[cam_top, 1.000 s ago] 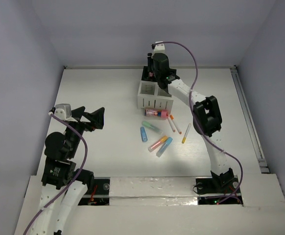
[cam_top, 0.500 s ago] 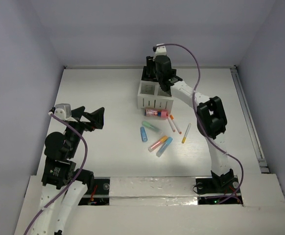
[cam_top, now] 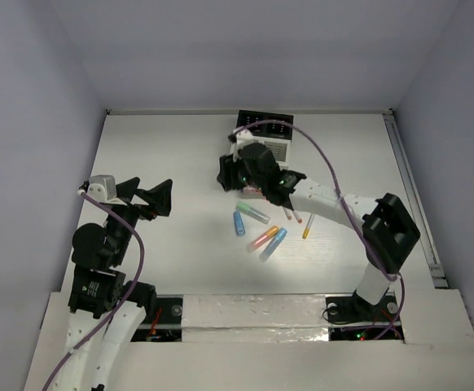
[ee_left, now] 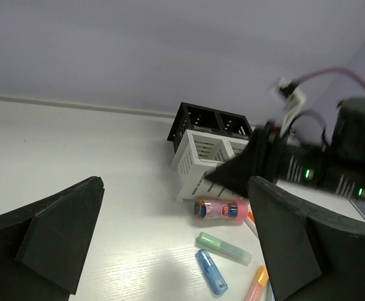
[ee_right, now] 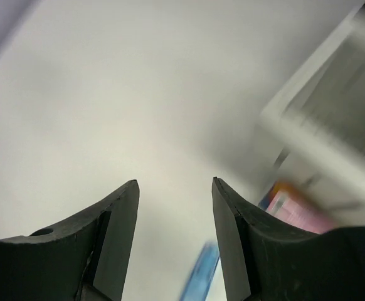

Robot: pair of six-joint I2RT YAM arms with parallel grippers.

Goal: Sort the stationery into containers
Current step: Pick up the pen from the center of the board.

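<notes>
The white-and-black jointed left arm [cam_top: 107,244] sits folded at 8 o'clock. Its black two-finger left gripper [cam_top: 151,198] points toward 3 o'clock, jaws spread fully wide and empty. The matching right arm [cam_top: 335,199] rises from 5 o'clock, elbow at 3 o'clock, and reaches toward centre. Its black right gripper [cam_top: 226,177] faces 9 o'clock, jaws partly parted around nothing.

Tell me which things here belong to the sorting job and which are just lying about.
Job: organiser; fat pink cylinder; green marker; blue marker; pink-orange marker; light blue marker; yellow stick.
Not the job: rail along the right edge; purple cable.
</notes>
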